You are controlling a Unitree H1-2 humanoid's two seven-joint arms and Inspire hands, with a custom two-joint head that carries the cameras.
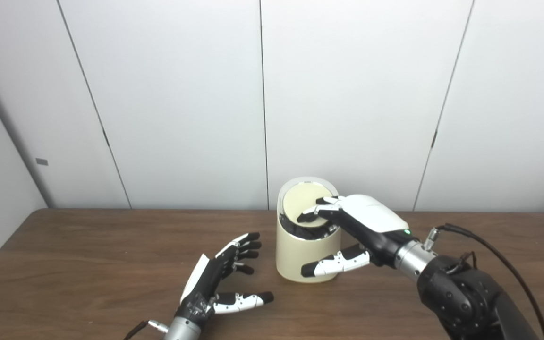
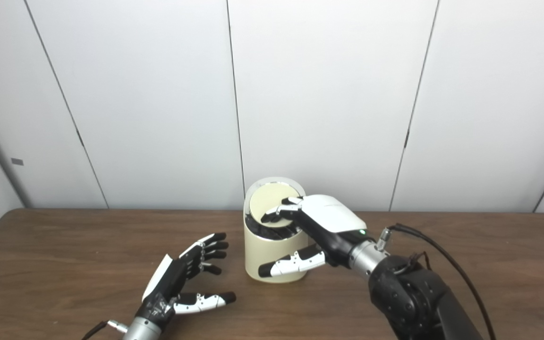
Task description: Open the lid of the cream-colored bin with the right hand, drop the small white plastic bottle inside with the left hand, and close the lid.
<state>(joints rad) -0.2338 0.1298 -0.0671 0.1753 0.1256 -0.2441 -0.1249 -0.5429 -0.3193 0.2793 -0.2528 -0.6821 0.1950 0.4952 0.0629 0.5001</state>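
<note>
The cream-colored bin (image 1: 295,255) stands upright near the middle of the brown table (image 1: 88,264). Its round lid (image 1: 302,202) is tilted up toward the back, showing a dark gap along the front rim. My right hand (image 1: 352,226) reaches over the bin from the right: its fingers (image 1: 317,212) rest on the lid and its thumb (image 1: 333,264) hovers in front of the bin's front wall. My left hand (image 1: 220,278) is open and empty, palm facing the bin, low over the table to the bin's left. No white plastic bottle is visible in either view.
White wall panels (image 1: 182,94) stand right behind the table's back edge. A black cable (image 1: 498,255) loops off my right wrist.
</note>
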